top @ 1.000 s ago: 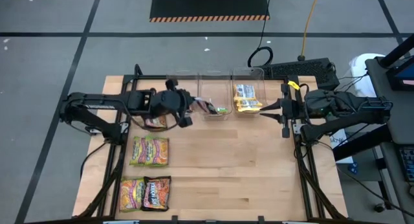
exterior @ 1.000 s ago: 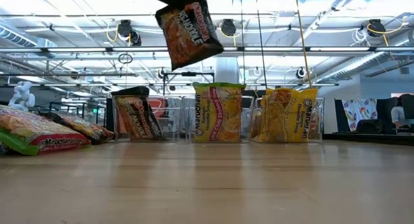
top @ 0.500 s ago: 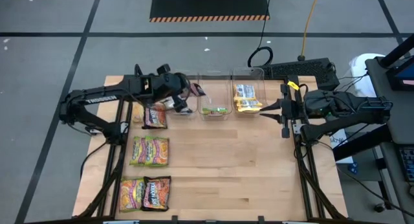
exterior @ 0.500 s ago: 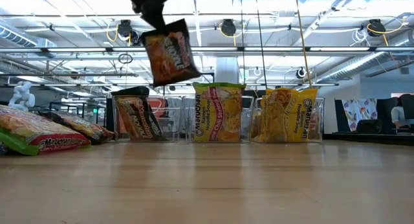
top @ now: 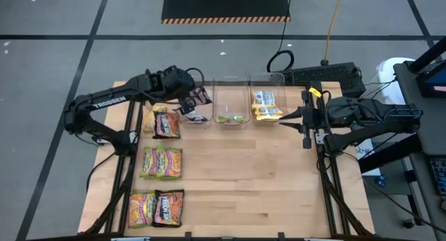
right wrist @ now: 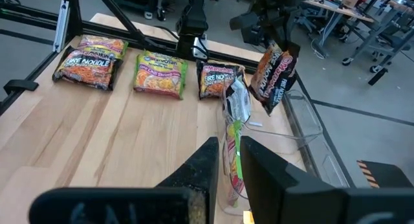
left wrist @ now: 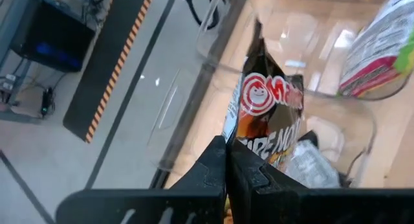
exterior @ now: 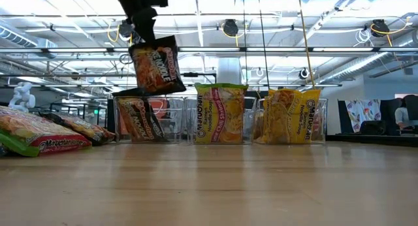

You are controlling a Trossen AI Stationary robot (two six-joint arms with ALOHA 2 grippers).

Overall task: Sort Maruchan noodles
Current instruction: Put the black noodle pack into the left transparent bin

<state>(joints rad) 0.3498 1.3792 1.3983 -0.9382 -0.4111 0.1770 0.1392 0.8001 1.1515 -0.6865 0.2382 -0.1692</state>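
**Black Packet Held Above the Left Bin**

The black noodle packet (exterior: 155, 68) hangs in the air, tilted, above the left bin (top: 196, 109) at the far side of the tabletop (top: 244, 178). The left end effector (exterior: 139, 34) is clamped tight on the packet's upper edge; in the left wrist view its two fingers (left wrist: 217, 169) press together on the wrapper, with the clear bin wall beyond.

The left bin already contains a black packet (exterior: 136, 118) standing on edge. The middle bin (top: 232, 105) holds a lime-green packet (exterior: 217, 115), also on edge. The right bin (top: 268, 102) holds yellow packets (exterior: 290, 116). The three bins stand side by side in one row.

Unsorted packets lie flat along the left side of the tabletop:
- one black packet (top: 166, 124) just beside the left bin, with a yellow packet partly showing behind it;
- a lime-green pair (top: 162, 163) at mid-depth;
- a lime-green packet (top: 141, 208) and a black packet (top: 168, 207) side by side at the near edge.

The right end effector (top: 305, 122) waits at the right side of the tabletop, near the right bin. Its fingers (right wrist: 207, 162) stand partly apart and hold nothing.
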